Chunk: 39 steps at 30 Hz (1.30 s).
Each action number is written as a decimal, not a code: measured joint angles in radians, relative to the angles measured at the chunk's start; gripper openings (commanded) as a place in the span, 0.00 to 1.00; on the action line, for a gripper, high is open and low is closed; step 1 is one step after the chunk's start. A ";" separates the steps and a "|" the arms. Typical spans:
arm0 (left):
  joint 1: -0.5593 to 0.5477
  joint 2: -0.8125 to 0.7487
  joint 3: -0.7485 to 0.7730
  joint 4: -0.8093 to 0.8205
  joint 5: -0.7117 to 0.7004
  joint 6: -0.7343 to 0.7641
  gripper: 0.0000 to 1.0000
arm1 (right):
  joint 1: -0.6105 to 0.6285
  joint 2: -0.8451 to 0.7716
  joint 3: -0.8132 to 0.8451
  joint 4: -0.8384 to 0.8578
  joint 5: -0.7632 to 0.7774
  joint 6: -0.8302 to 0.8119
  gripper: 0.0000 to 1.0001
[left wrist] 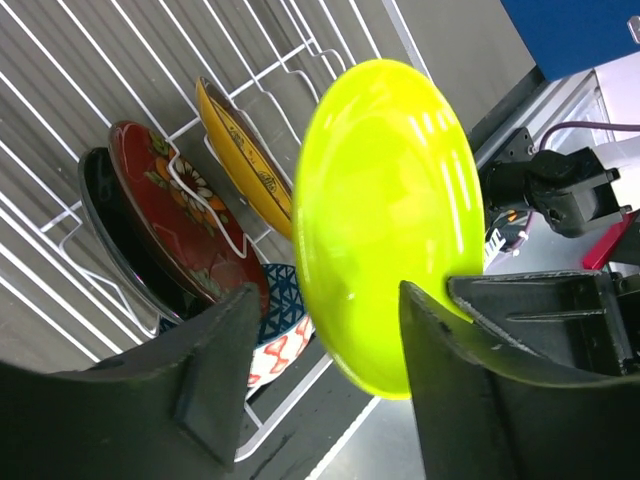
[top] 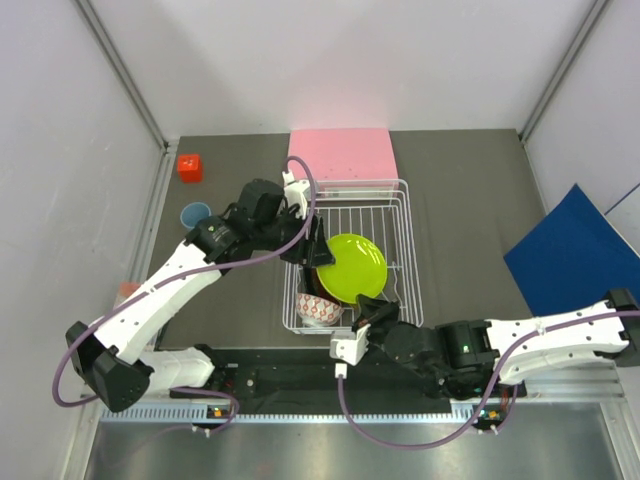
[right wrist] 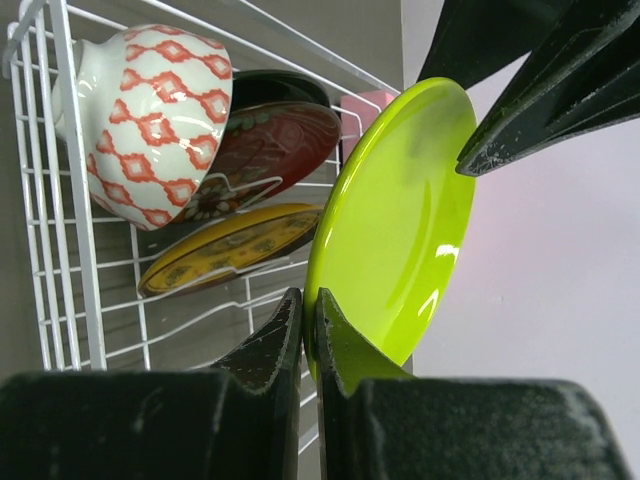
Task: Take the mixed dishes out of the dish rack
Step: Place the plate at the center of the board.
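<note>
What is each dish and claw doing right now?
lime green plate: nearly flat, pinched by right gripper
left gripper: open around that plate
yellow plate: standing in dish rack
black-and-red plate: standing in rack
patterned bowl: on its side in rack
light blue cup: upright, outside rack

our two arms, grippers close together
our left arm [top: 170, 285] stretches forward and bends right at the wrist; the left gripper [left wrist: 325, 300] hangs with jaws spread wide. our right arm [top: 540, 340] lies low across the front, reaching left; the right gripper [right wrist: 308, 305] has its jaws pinched on a plate [right wrist: 400, 210] rim.
</note>
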 measured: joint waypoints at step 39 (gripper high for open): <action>0.085 0.000 -0.011 0.062 -0.176 -0.044 0.00 | -0.028 -0.043 0.035 0.111 0.123 0.100 1.00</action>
